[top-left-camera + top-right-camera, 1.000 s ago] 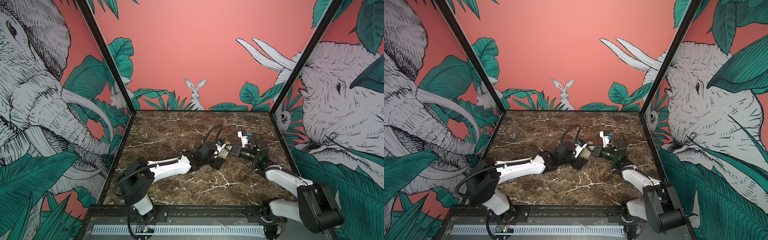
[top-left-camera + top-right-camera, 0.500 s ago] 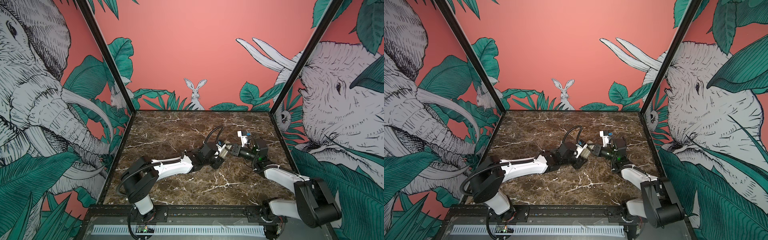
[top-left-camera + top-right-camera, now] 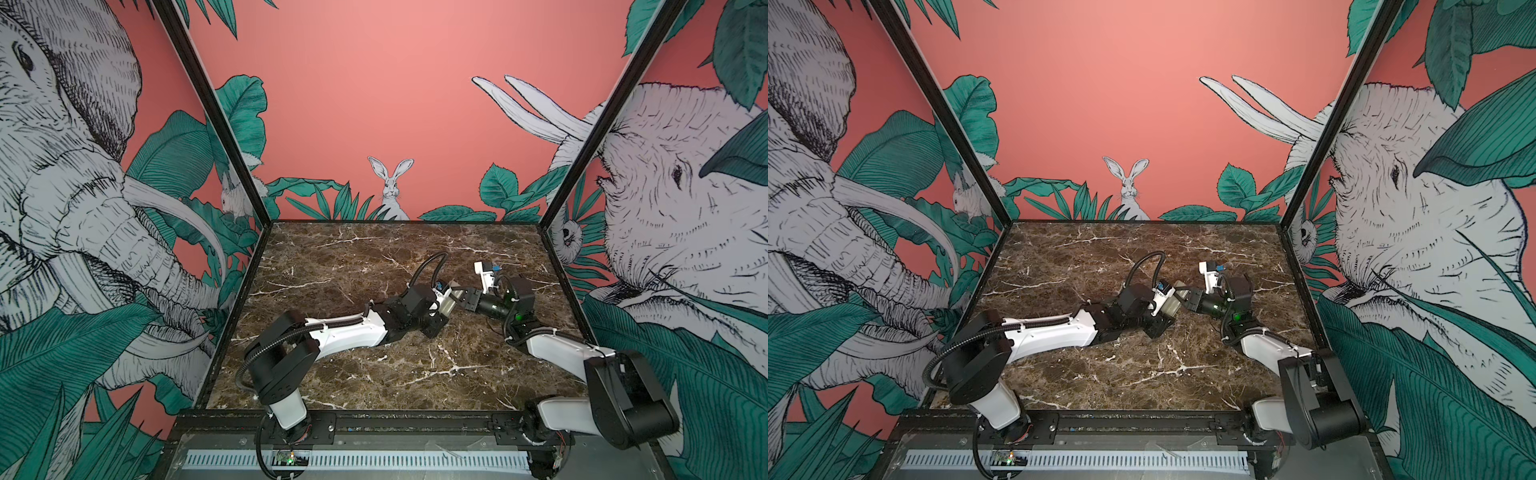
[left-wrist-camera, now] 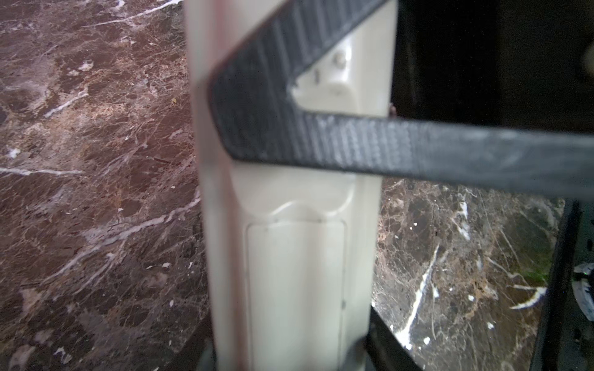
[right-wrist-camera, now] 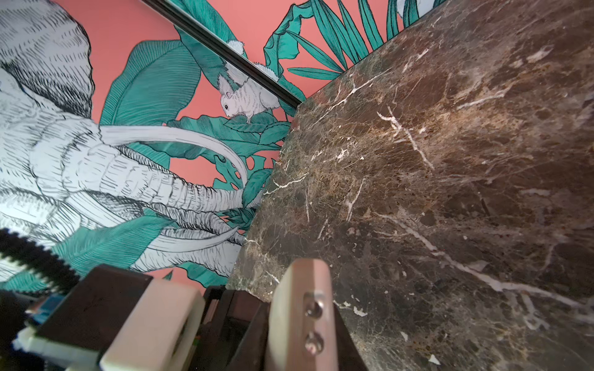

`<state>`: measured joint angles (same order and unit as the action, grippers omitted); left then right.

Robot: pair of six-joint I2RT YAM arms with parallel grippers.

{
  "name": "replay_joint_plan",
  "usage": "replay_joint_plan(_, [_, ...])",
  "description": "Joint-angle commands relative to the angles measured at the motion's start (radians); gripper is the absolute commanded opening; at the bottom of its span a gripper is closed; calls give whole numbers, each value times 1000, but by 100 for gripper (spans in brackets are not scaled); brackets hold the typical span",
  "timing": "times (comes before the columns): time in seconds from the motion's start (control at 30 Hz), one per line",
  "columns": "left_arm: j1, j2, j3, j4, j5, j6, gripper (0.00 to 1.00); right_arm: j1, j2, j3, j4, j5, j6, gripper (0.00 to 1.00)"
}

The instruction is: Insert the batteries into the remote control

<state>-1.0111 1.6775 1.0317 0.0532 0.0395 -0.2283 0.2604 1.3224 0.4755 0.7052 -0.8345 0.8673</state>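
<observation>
The remote control [image 4: 295, 257] shows its plain beige back, with a flat cover panel outlined on it. My left gripper [image 4: 289, 353] is shut on its near end. In both top views the remote [image 3: 448, 306] [image 3: 1169, 308] bridges the two hands above the middle of the table. My right gripper [image 3: 463, 297] [image 3: 1187, 297] meets it from the right. One of its dark fingers [image 4: 353, 144] lies across the remote's back. In the right wrist view the remote's end [image 5: 300, 314] sits between the dark fingers, but contact is unclear. The batteries are out of view.
The brown marble table [image 3: 374, 257] is walled by patterned panels on three sides, with black corner posts [image 3: 552, 208]. A black rail [image 3: 374, 419] runs along the front edge. The left arm's white camera mount [image 5: 154, 321] sits close beside the right gripper.
The left arm has pushed slightly further towards the right gripper, bringing the two hands closer together on the remote. The right arm's elbow has shifted, but its hand has barely moved.
</observation>
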Motion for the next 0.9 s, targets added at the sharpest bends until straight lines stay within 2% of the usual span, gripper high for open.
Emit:
replay_joint_plan(0.0, [14, -19, 9, 25, 6, -35, 16, 5, -51, 0, 37, -25, 3, 54])
replay_joint_plan(0.17, [38, -54, -43, 77, 42, -67, 10, 6, -84, -2, -1, -17, -18, 74])
replay_joint_plan(0.3, [62, -77, -64, 79, 81, -88, 10, 4, -106, -4, -3, -44, -21, 84])
replay_joint_plan(0.47, [96, -126, -107, 113, 167, -101, 10, 4, -169, -17, -30, -86, -64, 89])
replay_joint_plan(0.7, [168, -209, -184, 225, 458, -134, 12, 4, -255, -12, -117, -145, -139, 89])
replay_joint_plan(0.87, [175, -269, -191, 201, 599, -94, 14, 5, -281, 3, -75, -187, -131, 88])
